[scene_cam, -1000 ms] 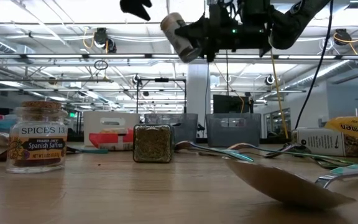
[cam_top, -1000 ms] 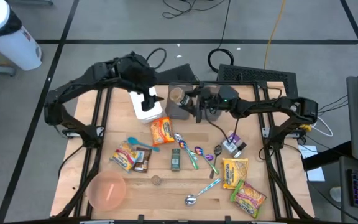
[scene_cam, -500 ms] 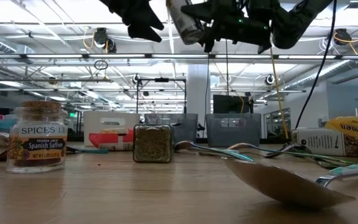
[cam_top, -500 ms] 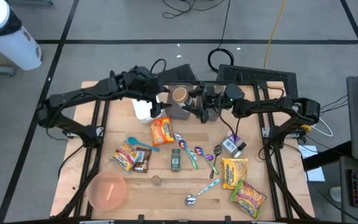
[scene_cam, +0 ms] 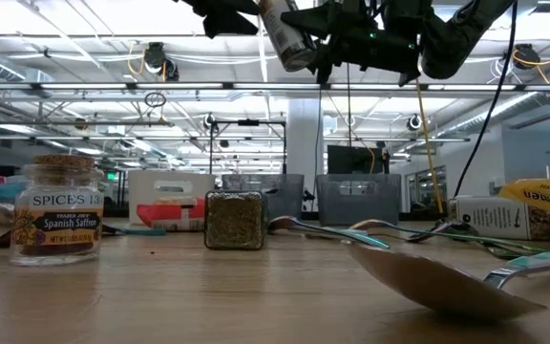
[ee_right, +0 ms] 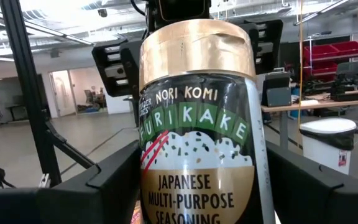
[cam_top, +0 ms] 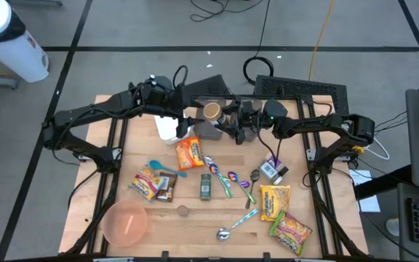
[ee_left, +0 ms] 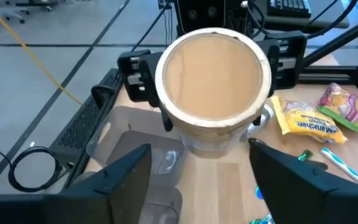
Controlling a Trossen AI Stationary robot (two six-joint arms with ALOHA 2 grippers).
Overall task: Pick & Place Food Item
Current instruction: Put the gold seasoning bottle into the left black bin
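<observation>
Two arms: both up over the far middle of the table (cam_top: 144, 156), facing each other
R gripper (cam_top: 222, 115): I've got it clamped on the jar (cam_top: 211, 110), fingers on either side of the label
Jar: furikake seasoning, held high off the table, tilted, tan lid up and leaning toward the L gripper (cam_top: 189, 113)
L gripper: fingers spread wide, just beside the jar's lid end; can't tell if touching
Below the jar: grey tray (cam_top: 208, 129), white box (cam_top: 167, 129) beside it
Nearer me: ramen packs (cam_top: 275, 201), spoons (cam_top: 228, 233), spice jars (scene_cam: 57, 210), pink bowl (cam_top: 126, 223)
</observation>
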